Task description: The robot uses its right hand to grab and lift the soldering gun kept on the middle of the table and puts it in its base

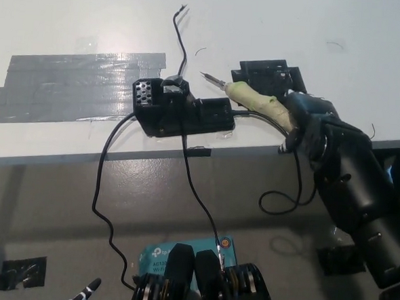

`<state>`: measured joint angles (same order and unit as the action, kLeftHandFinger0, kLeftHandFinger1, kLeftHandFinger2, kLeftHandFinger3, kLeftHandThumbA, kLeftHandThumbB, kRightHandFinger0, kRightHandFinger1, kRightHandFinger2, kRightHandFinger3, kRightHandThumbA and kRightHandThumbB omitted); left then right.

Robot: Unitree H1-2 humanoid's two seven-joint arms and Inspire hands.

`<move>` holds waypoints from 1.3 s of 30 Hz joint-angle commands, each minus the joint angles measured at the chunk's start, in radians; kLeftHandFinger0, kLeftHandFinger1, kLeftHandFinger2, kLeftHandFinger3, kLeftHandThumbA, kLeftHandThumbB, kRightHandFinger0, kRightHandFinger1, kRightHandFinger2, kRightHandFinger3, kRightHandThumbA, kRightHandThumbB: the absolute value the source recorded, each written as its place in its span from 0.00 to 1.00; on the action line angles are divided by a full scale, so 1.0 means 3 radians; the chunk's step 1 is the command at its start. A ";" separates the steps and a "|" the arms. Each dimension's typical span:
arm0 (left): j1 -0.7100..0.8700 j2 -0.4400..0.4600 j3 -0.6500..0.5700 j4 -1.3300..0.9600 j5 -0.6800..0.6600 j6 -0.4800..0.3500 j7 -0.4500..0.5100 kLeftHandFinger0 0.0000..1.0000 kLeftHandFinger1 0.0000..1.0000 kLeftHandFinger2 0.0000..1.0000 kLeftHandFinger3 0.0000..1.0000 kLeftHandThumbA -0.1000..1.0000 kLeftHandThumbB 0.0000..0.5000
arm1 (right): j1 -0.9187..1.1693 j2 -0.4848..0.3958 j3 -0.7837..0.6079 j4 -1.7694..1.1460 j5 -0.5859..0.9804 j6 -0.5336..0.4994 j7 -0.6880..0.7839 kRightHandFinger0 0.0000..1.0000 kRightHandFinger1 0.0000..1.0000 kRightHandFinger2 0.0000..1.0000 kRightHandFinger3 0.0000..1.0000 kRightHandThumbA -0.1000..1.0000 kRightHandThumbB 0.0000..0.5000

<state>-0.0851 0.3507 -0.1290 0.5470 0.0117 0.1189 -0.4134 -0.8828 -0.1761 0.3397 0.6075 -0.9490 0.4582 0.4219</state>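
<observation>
At 3 o'clock on the bench (276, 19), the right hand (309, 126) has its fingers wrapped round the soldering gun (261, 101), positioned for lifting toward the base (182, 111).

soldering gun (257, 99) rear hidden by right hand (309, 126), left hand (82, 297) cut off

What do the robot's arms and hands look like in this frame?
The right hand is glossy black on a bulky black arm of rounded, segmented shells. Of the white left hand, only a small black-and-white sliver shows at the bottom edge.
</observation>
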 commanded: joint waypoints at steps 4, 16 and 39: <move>-0.0055 -0.0014 0.0000 0.0010 -0.0005 -0.0044 -0.0016 0.00 0.00 0.09 0.32 1.00 1.00 | -0.0071 -0.0073 0.0086 -0.0150 0.0005 -0.0158 -0.0595 1.00 1.00 1.00 1.00 1.00 0.40; -0.0076 -0.0024 0.0007 -0.0034 -0.0024 -0.0006 -0.0041 0.00 0.00 0.10 0.32 1.00 1.00 | -0.0407 -0.0024 0.0280 -0.0027 0.0070 -0.0163 -0.0554 1.00 1.00 1.00 1.00 1.00 0.37; -0.0104 -0.0049 0.0053 -0.0068 -0.0086 0.0065 -0.0049 0.00 0.00 0.12 0.32 1.00 1.00 | -0.1006 -0.0040 0.0361 0.0365 0.0437 0.0012 0.0224 1.00 1.00 1.00 1.00 0.64 0.24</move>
<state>-0.0985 0.3373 -0.1281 0.5452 0.0078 0.1228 -0.4199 -1.0448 -0.1910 0.4696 0.7179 -0.8702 0.4432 0.4148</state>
